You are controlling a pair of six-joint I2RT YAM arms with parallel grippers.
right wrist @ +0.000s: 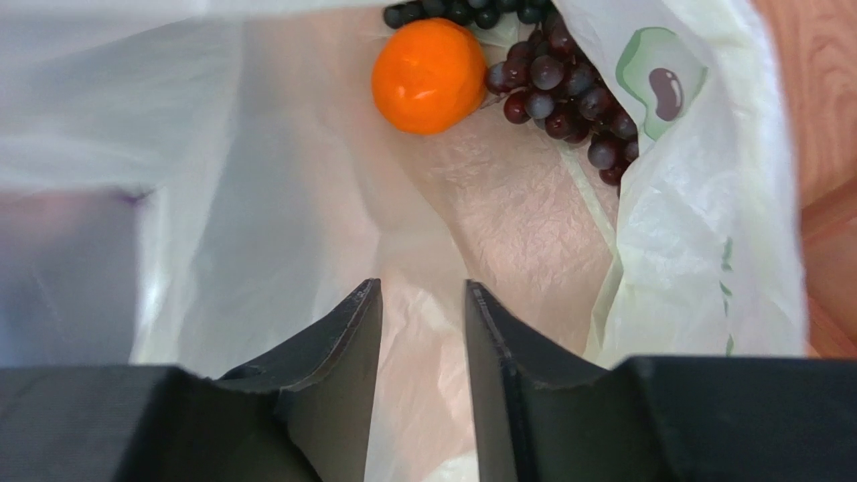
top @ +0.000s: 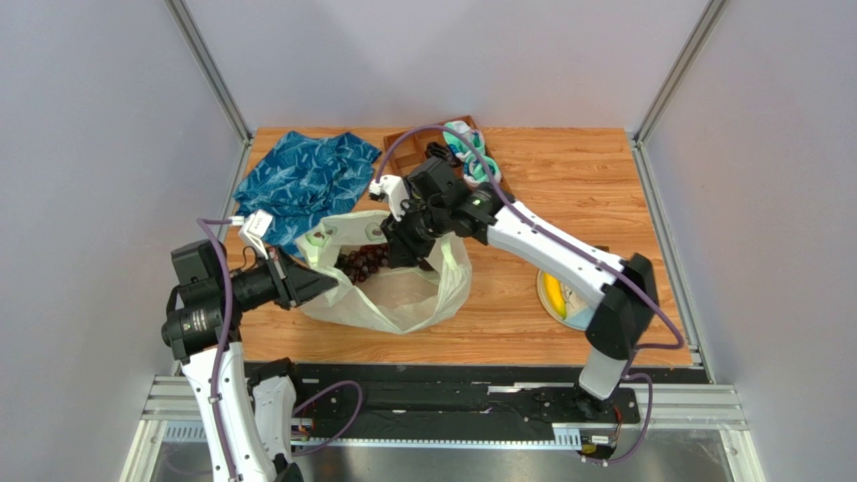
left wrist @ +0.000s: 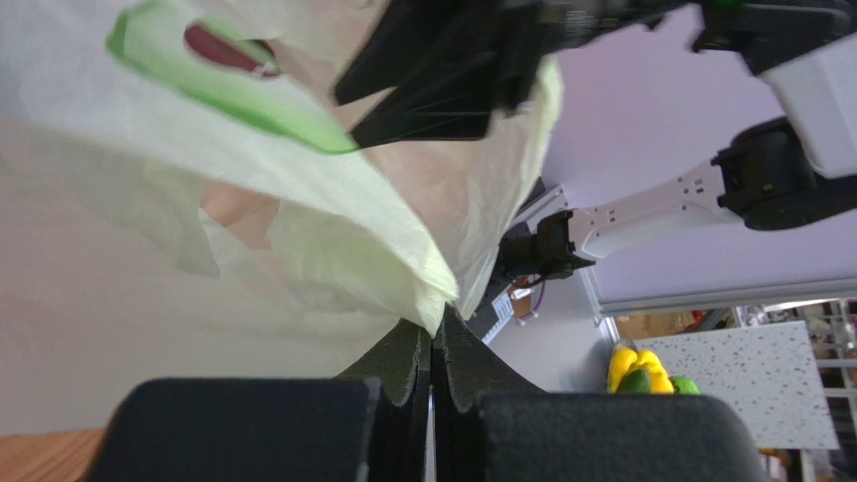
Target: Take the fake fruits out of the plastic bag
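Note:
The plastic bag (top: 407,293) lies left of centre with its mouth held open. My left gripper (top: 324,284) is shut on the bag's rim; in the left wrist view the jaws (left wrist: 436,336) pinch a fold of the bag (left wrist: 251,231). My right gripper (top: 404,248) is inside the bag's mouth, open and empty (right wrist: 422,296). Ahead of it inside the bag (right wrist: 684,201) lie an orange (right wrist: 429,76), a red grape bunch (right wrist: 573,95) and a dark grape bunch (right wrist: 463,12). The grapes show in the top view (top: 364,263). A yellow banana (top: 551,293) lies on a plate at the right.
A blue patterned cloth (top: 302,181) lies at the back left. A brown tray (top: 402,151) with teal-white socks (top: 468,141) stands at the back centre. A round plate (top: 575,309) sits by the right arm's base.

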